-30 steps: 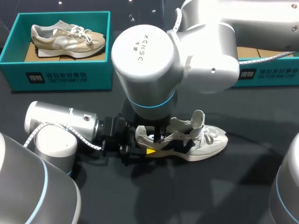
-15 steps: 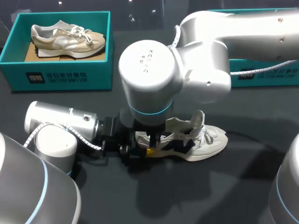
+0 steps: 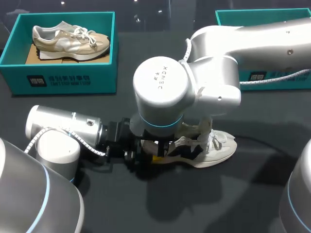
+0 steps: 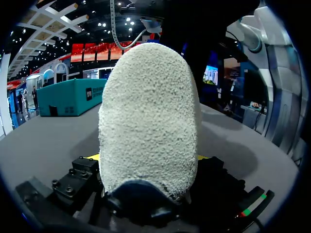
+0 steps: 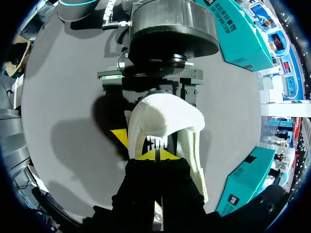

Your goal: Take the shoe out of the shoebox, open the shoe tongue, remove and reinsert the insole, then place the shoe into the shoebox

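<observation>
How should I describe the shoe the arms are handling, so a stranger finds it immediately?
Start at the dark table, with a teal shoebox at its far left. The white shoe sits mid-table under the right arm; unlike the beige shoe inside that box, it has dark side panels.

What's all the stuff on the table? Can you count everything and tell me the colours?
white shoe: 1, white with dark parts, middle of the table
beige shoe: 1, beige and white, inside the far left box
boxes: 2, teal, far left and far right
table: 1, black, under everything
arms: 2, silver, left and right
left gripper: 1, black, clamped on the white shoe's heel
right gripper: 1, yellow tips together, inside the white shoe's opening
</observation>
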